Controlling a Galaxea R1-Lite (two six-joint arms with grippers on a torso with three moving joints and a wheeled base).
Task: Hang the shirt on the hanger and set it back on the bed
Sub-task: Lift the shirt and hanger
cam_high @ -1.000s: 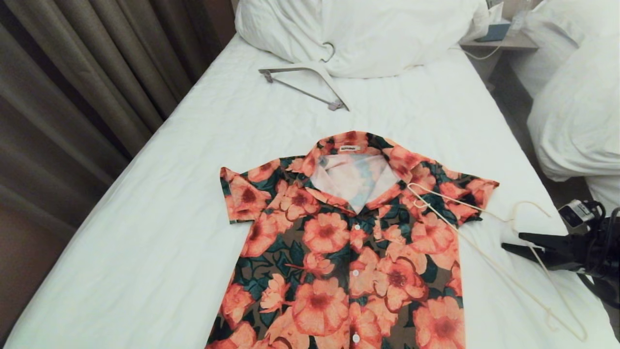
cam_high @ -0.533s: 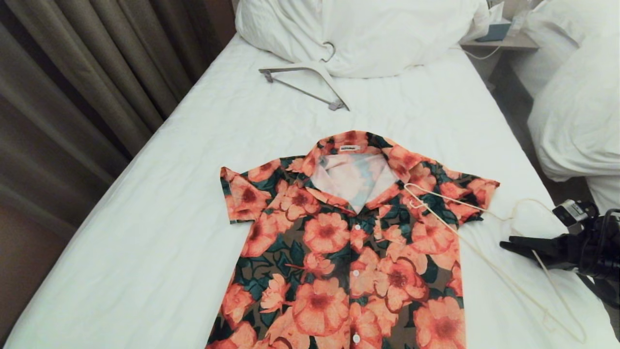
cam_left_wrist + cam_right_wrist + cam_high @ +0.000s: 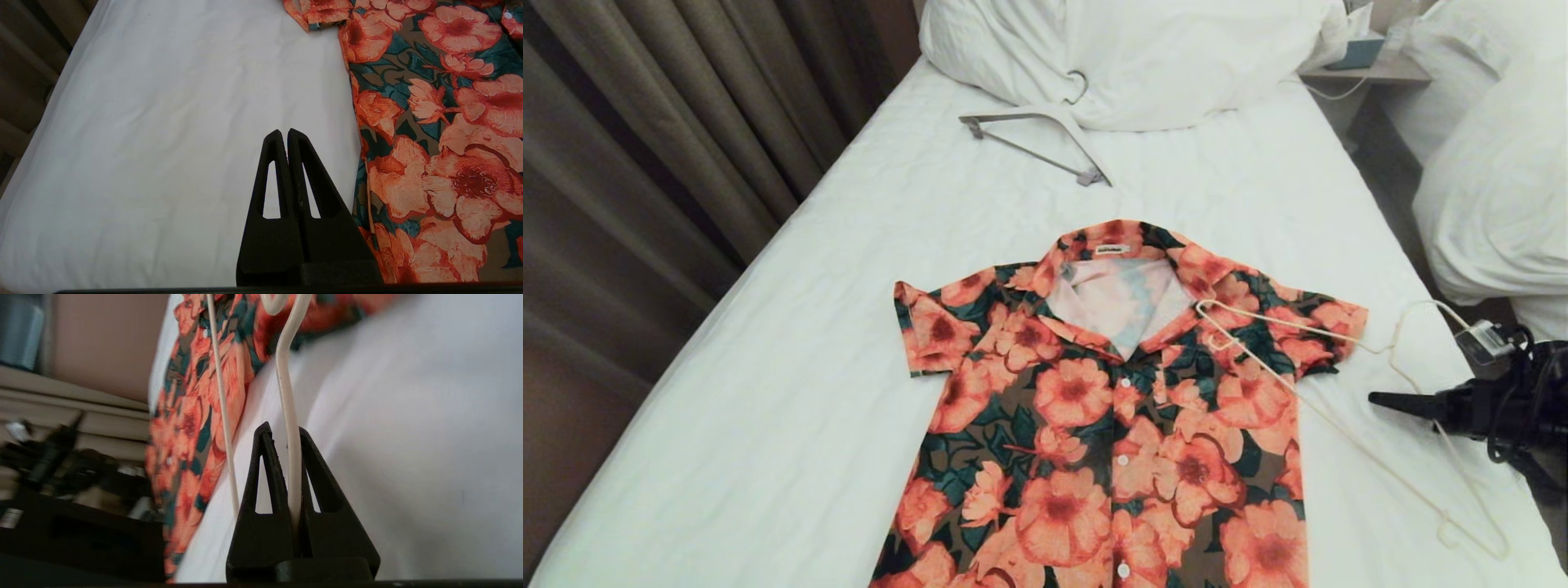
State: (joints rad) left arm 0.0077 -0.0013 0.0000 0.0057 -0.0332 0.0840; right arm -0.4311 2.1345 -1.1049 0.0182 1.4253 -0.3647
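Shirt (image 3: 1111, 408) flat, buttoned, orange-pink flowers, dark green leaves.

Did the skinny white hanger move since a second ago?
Yes. The hanger, now pinched by the right gripper, slid a little toward the pillow; its far tip sits closer to the shirt collar.

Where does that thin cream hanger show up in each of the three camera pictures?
Head view: the thin hanger lies at the right, one end on the shirt, its wire in the right hand.
Left wrist view: not in it.
Right wrist view: its wire runs up the middle, pinched by the right hand.
Shared landmark: the flowered shirt.
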